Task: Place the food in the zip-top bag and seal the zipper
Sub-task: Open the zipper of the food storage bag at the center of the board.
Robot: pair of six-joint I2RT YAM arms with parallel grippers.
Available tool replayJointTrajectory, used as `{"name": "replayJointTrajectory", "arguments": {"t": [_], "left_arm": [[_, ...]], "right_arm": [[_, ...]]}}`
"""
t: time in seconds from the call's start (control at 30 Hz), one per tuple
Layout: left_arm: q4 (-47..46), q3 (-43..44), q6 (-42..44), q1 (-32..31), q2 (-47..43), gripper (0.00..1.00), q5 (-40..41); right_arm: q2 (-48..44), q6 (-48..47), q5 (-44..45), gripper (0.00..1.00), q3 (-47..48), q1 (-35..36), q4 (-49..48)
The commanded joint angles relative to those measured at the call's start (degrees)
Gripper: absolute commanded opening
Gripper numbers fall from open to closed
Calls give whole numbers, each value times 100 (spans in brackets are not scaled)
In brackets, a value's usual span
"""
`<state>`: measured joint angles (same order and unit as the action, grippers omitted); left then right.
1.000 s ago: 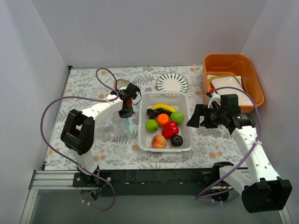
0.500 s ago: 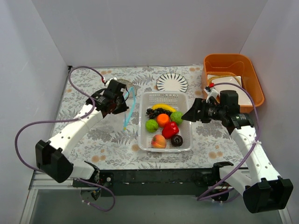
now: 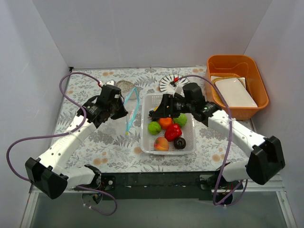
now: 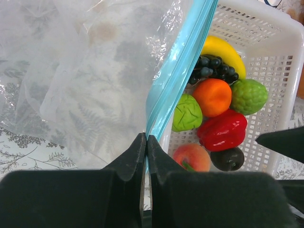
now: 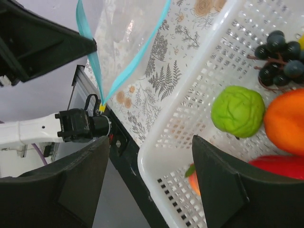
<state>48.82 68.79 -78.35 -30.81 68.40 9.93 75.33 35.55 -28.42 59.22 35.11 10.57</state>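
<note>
The clear zip-top bag (image 4: 95, 71) hangs from my left gripper (image 4: 145, 137), which is shut on its blue-green zipper strip (image 4: 175, 66) just left of the white basket (image 3: 189, 148). The food lies in the basket: banana (image 4: 223, 50), grapes (image 4: 213, 71), orange (image 4: 213, 95), two green balls (image 4: 187, 113) (image 4: 248, 95), red pepper (image 4: 223, 130), peach (image 4: 192, 156), dark brown ball (image 4: 228, 159). My right gripper (image 5: 151, 142) is open and empty above the basket's left rim, near a green ball (image 5: 237, 111). From above, the left gripper (image 3: 122, 110) and the right gripper (image 3: 156, 112) flank the strip (image 3: 130, 109).
An orange bin (image 3: 237, 66) holding a white dish (image 3: 236, 91) stands at the back right. A striped plate (image 3: 167, 84) lies behind the basket. White walls close the left, back and right. The black rail (image 3: 156, 180) runs along the near table edge.
My left gripper lifted the bag off the table and now holds it up beside the basket. My right arm swung left, from right of the basket to over its left side.
</note>
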Motion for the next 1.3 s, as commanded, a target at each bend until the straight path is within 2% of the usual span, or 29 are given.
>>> {"name": "replayJointTrajectory", "arguments": {"t": [0.0, 0.2, 0.43, 0.53, 0.6, 0.67, 0.7, 0.83, 1.0, 1.27], "left_arm": [[-109, -85, 91, 31, -187, 0, -167], [-171, -112, 135, 31, -213, 0, -237], [-171, -112, 153, 31, -319, 0, -220], [-162, -129, 144, 31, -354, 0, -211], [-162, -129, 135, 31, -363, 0, -202], [-153, -121, 127, 31, -371, 0, -202], [-197, -138, 118, 31, -371, 0, -228], [-224, -86, 127, 31, -293, 0, -255], [4, 11, 100, 40, -143, 0, 52], [426, -15, -102, 75, 76, 0, 720]], "right_arm": [[683, 259, 346, 77, 852, 495, -714], [1825, 286, 531, 76, 1565, 830, -714], [2381, 303, 715, 71, 1970, 962, -608], [2539, 321, 576, 59, 2049, 971, -679], [2661, 303, 505, 59, 2128, 980, -670], [2715, 303, 347, 45, 2137, 989, -740], [2767, 303, 251, 31, 2146, 989, -801], [2794, 277, 188, 10, 2129, 997, -802], [2654, 111, 477, 1, 2049, 1006, -505], [2452, -434, 1304, 1, 2322, 1050, 340]]}}
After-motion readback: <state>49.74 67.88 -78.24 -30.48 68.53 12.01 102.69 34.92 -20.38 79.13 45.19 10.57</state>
